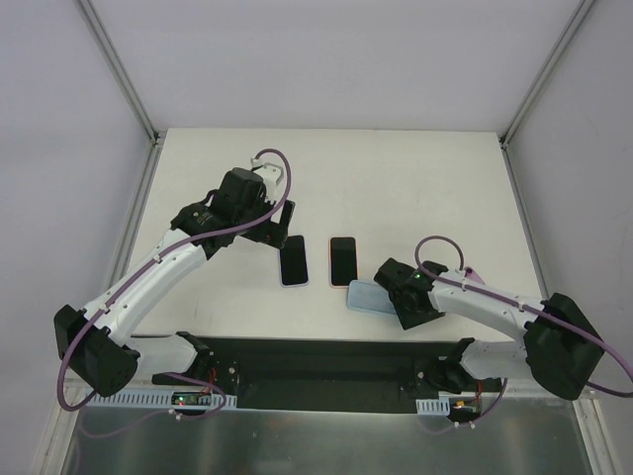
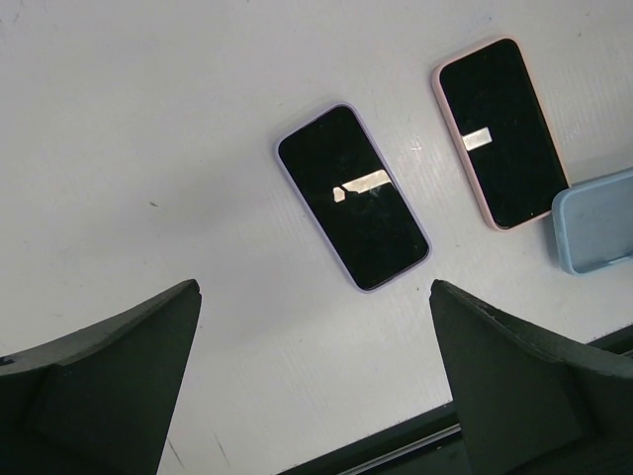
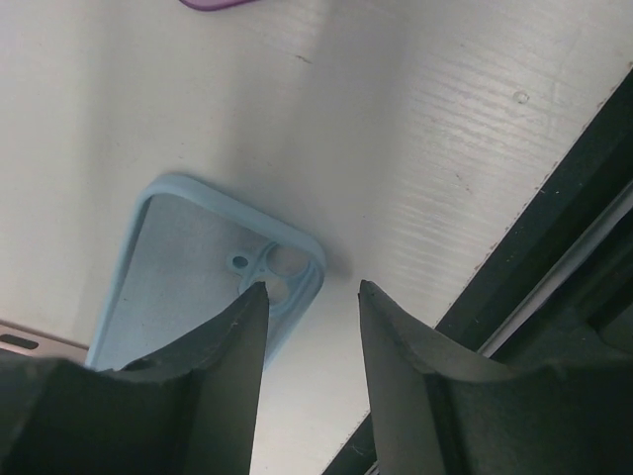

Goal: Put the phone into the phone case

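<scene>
Right wrist, tool (image 3: 313, 289) at case (image 3: 188, 267) corner

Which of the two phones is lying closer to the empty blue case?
The phone with the pink rim; its end lies right beside the blue case. The phone with the lilac rim lies farther away.

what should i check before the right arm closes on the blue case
1. blue case empty, open side up: ok
2. right gripper straddling its camera-hole corner, one finger inside, one outside: ok
3. left gripper open, above the lavender phone: ok
4. pink phone apart from the case: cannot tell, they lie very close
5. a bare phone to insert: not ok, both show coloured rims like cases
</scene>
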You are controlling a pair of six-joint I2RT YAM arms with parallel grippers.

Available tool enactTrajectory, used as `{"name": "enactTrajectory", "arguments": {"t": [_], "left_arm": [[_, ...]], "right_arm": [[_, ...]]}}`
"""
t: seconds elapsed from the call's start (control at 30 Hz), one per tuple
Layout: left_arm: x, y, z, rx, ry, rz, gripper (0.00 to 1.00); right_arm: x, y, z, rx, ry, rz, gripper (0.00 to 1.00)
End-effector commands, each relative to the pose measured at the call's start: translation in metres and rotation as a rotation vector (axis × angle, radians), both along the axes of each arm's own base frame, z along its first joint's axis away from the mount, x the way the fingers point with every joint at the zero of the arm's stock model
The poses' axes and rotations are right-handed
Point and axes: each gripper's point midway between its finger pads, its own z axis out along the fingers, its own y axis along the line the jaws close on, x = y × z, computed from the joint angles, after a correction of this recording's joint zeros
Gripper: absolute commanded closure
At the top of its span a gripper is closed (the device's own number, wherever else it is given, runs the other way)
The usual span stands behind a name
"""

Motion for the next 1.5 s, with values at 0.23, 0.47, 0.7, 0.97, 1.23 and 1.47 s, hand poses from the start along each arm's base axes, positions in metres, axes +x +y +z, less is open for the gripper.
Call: {"name": "enactTrajectory", "arguments": {"t": [0.23, 0.47, 0.7, 0.97, 1.23, 1.47], "left_arm": [[0.003, 0.001, 0.013, -0.026, -0.041, 0.025, 0.01], [0.004, 0.005, 0.014, -0.016, -0.053, 0.036, 0.01], [0.002, 0.009, 0.017, -0.012, -0.07, 0.043, 0.01], [0.003, 0.013, 0.019, -0.006, -0.087, 0.063, 0.01], [0.004, 0.016, 0.02, -0.002, -0.097, 0.076, 0.01], [0.005, 0.017, 0.019, 0.005, -0.098, 0.083, 0.01]], "right_arm": [[-0.008, -0.007, -0.015, -0.043, 0.046, -0.088, 0.69], [-0.009, -0.016, -0.015, -0.086, 0.048, -0.094, 0.88], [0.028, -0.062, 0.048, -0.386, -0.129, 0.12, 0.99], [0.105, -0.058, 0.109, -0.752, -0.205, 0.752, 0.99], [0.155, -0.005, 0.067, -0.591, -0.101, 1.262, 0.99], [0.178, 0.015, 0.041, -0.474, -0.031, 1.34, 0.97]]}}
